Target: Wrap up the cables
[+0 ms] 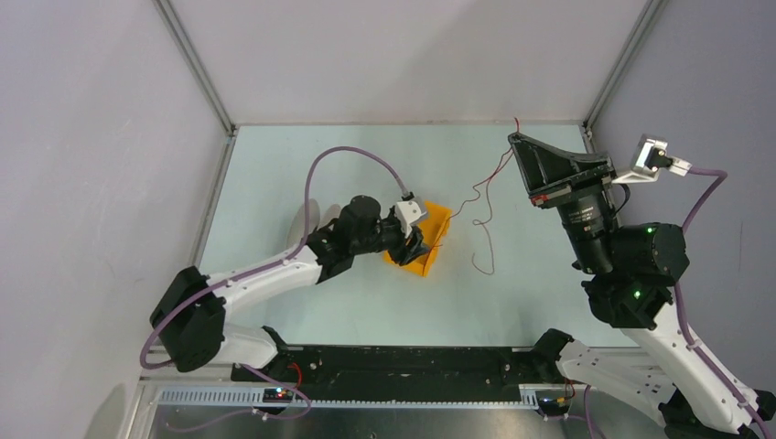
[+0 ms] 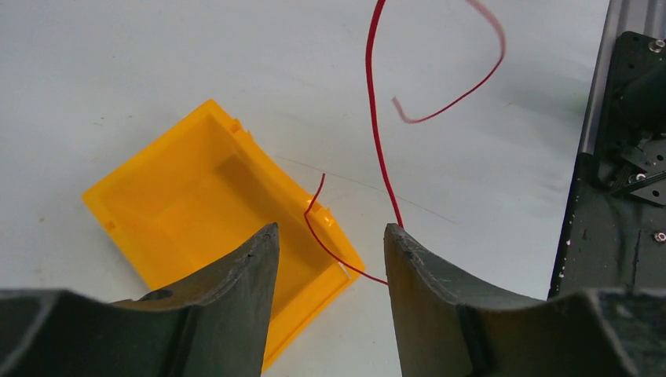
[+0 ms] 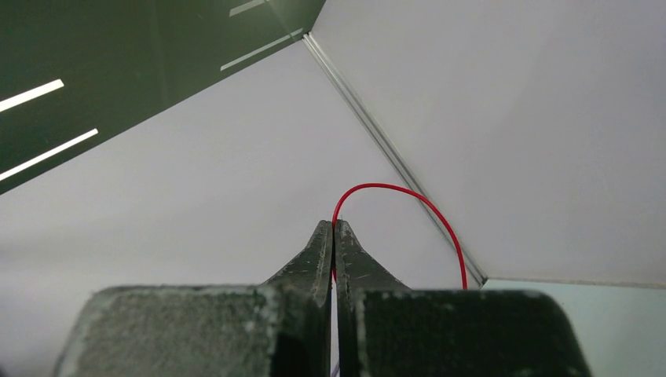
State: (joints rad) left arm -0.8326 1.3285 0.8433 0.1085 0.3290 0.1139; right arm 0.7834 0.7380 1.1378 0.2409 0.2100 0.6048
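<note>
The thin red wire (image 1: 486, 176) runs from my raised right gripper (image 1: 514, 137) down across the table and loops right of an orange bin (image 1: 437, 229). In the right wrist view my gripper (image 3: 334, 224) is shut on the wire (image 3: 377, 185), which arcs up out of the tips. My left gripper (image 1: 416, 249) hovers low over the bin, open. In the left wrist view the open gripper (image 2: 330, 228) straddles the bin's corner (image 2: 196, 196); the wire (image 2: 375, 118) crosses that corner and passes by the right fingertip (image 2: 408, 243). A white spool is partly in view behind the left arm.
White walls with metal corner posts (image 1: 197, 64) close in the table on three sides. The black base rail (image 1: 393, 361) runs along the near edge. The lilac arm cable (image 1: 352, 155) arches over the left arm.
</note>
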